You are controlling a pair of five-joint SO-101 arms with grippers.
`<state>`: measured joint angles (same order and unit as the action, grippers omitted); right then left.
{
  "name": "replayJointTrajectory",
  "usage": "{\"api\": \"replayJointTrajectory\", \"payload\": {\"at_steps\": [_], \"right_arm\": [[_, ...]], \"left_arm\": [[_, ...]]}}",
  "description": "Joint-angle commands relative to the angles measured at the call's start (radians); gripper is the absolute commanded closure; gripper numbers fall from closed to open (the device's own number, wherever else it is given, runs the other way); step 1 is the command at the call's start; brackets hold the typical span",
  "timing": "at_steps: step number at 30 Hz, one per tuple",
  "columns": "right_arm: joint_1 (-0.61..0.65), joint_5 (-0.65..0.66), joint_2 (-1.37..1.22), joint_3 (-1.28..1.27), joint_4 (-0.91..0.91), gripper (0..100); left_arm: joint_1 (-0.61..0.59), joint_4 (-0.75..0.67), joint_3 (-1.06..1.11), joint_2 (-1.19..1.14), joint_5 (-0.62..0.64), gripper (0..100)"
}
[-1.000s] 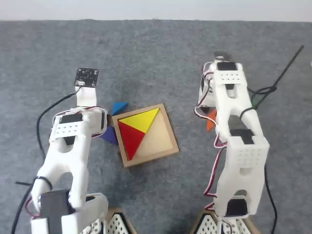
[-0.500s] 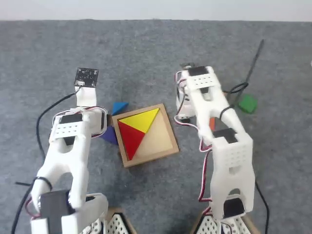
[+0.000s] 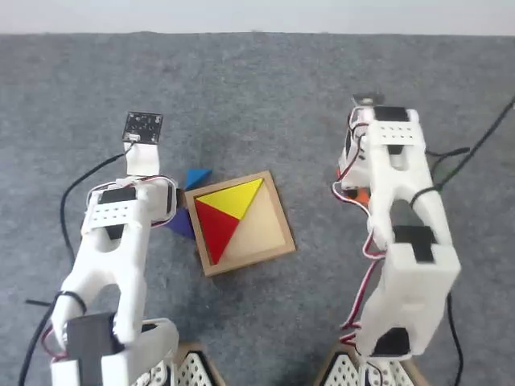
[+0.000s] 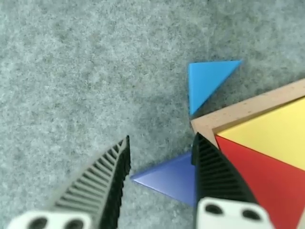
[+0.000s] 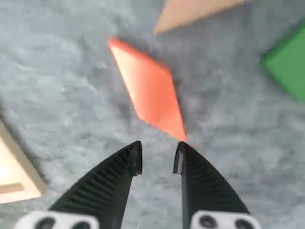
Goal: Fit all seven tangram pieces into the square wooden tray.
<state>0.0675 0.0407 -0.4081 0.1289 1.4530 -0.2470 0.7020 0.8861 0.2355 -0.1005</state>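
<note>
Just beyond the tips of the right pincer (image 5: 158, 147), slightly parted and empty, lies the orange parallelogram (image 5: 151, 90).

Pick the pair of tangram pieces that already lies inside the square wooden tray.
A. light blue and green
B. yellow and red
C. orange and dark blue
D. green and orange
B: in the high view the yellow triangle and the red triangle lie flat, edge to edge, inside the wooden tray.
</note>
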Motion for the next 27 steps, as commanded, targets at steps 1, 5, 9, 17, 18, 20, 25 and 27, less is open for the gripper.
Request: {"api": "replayJointTrajectory", "payload": {"at_steps": [1, 5, 9, 17, 18, 20, 25, 27], "right_arm": [[-0.010, 0.058, 0.134, 0.006, -0.031, 86.0], [0.007, 0.147, 0.090, 0.008, -0.090, 85.8], [0.050, 0.242, 0.030, 0.008, -0.143, 85.8], [0.073, 0.293, -0.056, 0.008, -0.166, 85.8], [0.059, 0.293, -0.068, 0.008, -0.165, 85.8], [0.030, 0.301, -0.088, 0.008, -0.165, 85.8], [-0.041, 0.318, -0.134, 0.058, -0.166, 85.8], [-0.054, 0.321, -0.154, 0.089, -0.163, 85.7]], "left_arm": [[0.002, -0.020, -0.005, 0.044, 0.005, 79], [0.002, -0.020, -0.005, 0.044, 0.005, 79], [0.002, -0.020, -0.005, 0.044, 0.005, 79], [-0.002, -0.038, -0.004, 0.044, 0.005, 79], [-0.002, -0.040, -0.002, 0.044, 0.005, 79], [-0.003, -0.040, -0.002, 0.044, 0.005, 79], [-0.002, -0.040, -0.002, 0.044, 0.005, 79], [-0.002, -0.040, -0.002, 0.044, 0.005, 79]]}}
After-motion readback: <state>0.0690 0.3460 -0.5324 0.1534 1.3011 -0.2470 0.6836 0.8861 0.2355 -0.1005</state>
